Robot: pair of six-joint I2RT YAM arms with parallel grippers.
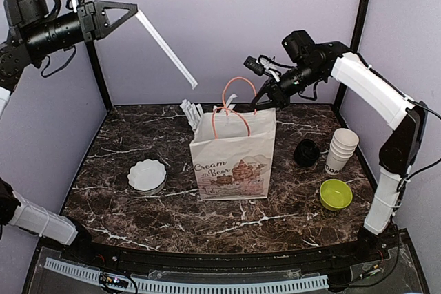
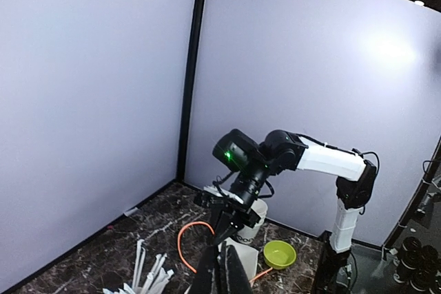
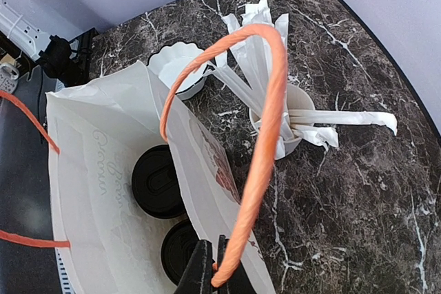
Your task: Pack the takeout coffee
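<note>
The takeout coffee [image 3: 158,182] shows only as two round black plastic lids, matte, each with a raised rim and a sunken centre. They sit side by side at the bottom of the paper bag [image 1: 234,163]. The cup walls below them are hidden. Both cups stand upright, long axis vertical, lids facing the bag's open mouth.

The bag is thin, creased white paper with brown lettering and orange cord handles. It stands mid-way across the dark, white-veined marble tabletop [image 1: 124,135]. A white cup of wrapped straws [image 1: 193,116] stands just beyond its far left corner.

The right fingers [image 3: 200,270] are clenched on one orange handle [image 3: 265,122] above the bag. The left fingers [image 1: 114,5], high at the far left, are clenched on a long paper-wrapped straw [image 1: 169,49] that slants down to the right.
</note>
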